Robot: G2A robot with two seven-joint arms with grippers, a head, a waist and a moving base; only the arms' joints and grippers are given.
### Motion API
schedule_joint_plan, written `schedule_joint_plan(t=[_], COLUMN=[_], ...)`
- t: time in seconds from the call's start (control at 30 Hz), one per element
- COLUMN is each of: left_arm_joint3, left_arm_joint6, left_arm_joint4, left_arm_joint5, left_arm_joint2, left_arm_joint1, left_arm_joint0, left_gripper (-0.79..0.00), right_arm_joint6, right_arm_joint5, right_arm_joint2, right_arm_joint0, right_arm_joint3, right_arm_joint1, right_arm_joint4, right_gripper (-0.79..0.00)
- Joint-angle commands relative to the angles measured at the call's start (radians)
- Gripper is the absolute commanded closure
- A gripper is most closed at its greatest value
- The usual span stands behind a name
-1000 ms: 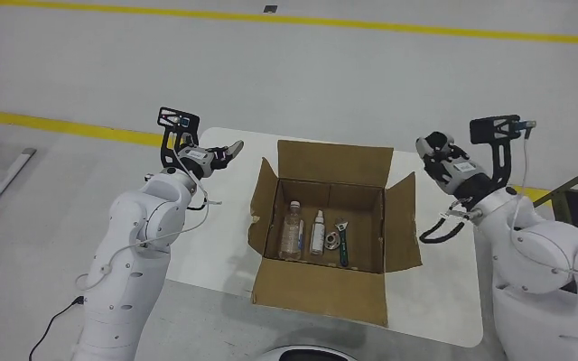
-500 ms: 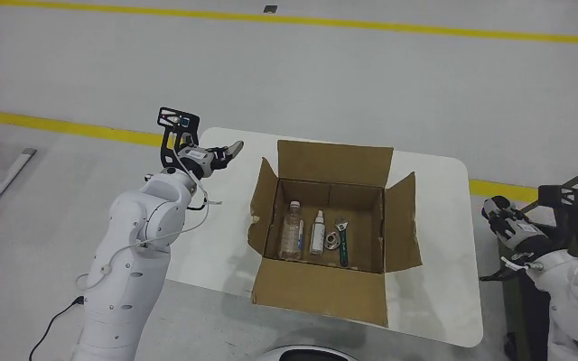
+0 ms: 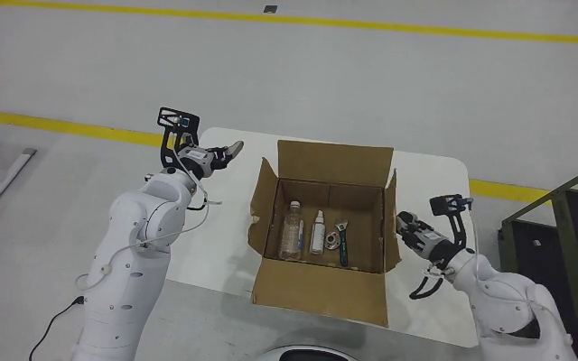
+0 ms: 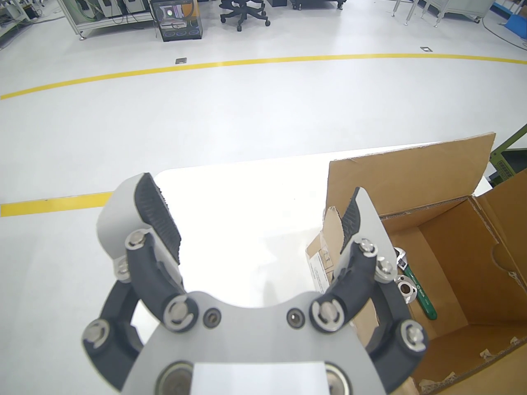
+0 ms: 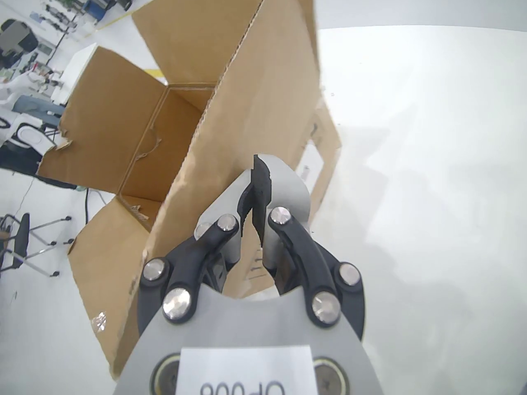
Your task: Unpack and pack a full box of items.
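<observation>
The box (image 3: 316, 291) sits mid-table (image 3: 226, 235), mouth up and flaps unfolded, with a bottle (image 3: 291, 230), spray bottle (image 3: 318, 232) and wrench (image 3: 342, 244) lying on its floor, so packing is judged done and closing begun. The right gripper (image 3: 401, 223) is set at the outer face of the right flap (image 3: 390, 226), which stands approx. upright. Its fingers are pressed together with nothing seen between them, and whether they touch the card or sit just beside it can't be told. The left gripper (image 3: 233, 147) is held spread wide over the table's far left corner, near the left flap. The flap step is prob. best done slowly, with contact kept near the flap's middle and force directed square to the fold – otherwise the box may be slid or twisted. The mouth should be covered by folding the right flap in. The box's long axis is laid left-to-right across the table – the bottles' long axes run crosswise to it, caps toward the far wall.
</observation>
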Motion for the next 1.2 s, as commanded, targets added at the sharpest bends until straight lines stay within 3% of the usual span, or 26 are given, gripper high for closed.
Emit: schedule_joint_plan(t=[0.0, 0.2, 0.23, 0.27, 0.33, 0.6, 0.8, 1.03, 1.17], left_arm_joint3=[0.0, 0.0, 0.0, 0.0, 0.0, -0.006, 0.011, 0.057, 0.071], left_arm_joint6=[0.0, 0.0, 0.0, 0.0, -0.008, -0.113, -0.223, -0.228, -0.233], left_arm_joint4=[0.0, 0.0, 0.0, 0.0, -0.031, -0.09, -0.112, -0.116, -0.177], left_arm_joint5=[0.0, 0.0, 0.0, 0.0, -0.046, -0.211, -0.319, -0.339, -0.411], left_arm_joint2=[0.0, 0.0, 0.0, 0.0, 0.01, 0.019, 0.043, 0.071, 0.101], left_arm_joint1=[0.0, 0.0, 0.0, 0.0, 0.0, 0.013, 0.023, 0.026, 0.026], left_arm_joint0=[0.0, 0.0, 0.0, 0.0, 0.018, 0.065, 0.061, 0.041, 0.024], left_gripper=[-0.785, -0.785, -0.499, -0.299, 0.0, 0.0, 0.0, 0.0, 0.0], right_arm_joint6=[0.032, 0.123, 0.13, 0.129, 0.135, 0.129, 0.142, 0.128, 0.121], right_arm_joint5=[-0.017, -0.041, -0.038, -0.032, -0.023, 0.004, 0.004, 0.04, 0.048], right_arm_joint2=[-0.049, -0.158, -0.169, -0.176, -0.185, -0.13, -0.063, 0.039, 0.125], right_arm_joint0=[0.015, 0.056, 0.062, 0.067, 0.075, 0.088, 0.063, 0.011, -0.024], right_arm_joint3=[0.006, 0.036, 0.038, 0.042, 0.044, 0.01, -0.015, -0.076, -0.085], right_arm_joint1=[0.001, 0.006, 0.007, 0.007, 0.007, 0.016, 0.026, 0.036, 0.043], right_arm_joint4=[-0.026, -0.115, -0.127, -0.128, -0.131, -0.09, -0.074, -0.071, -0.062], right_gripper=[0.0, 0.0, 0.0, 0.0, 0.0, 0.0, 0.0, 0.0, 0.0])
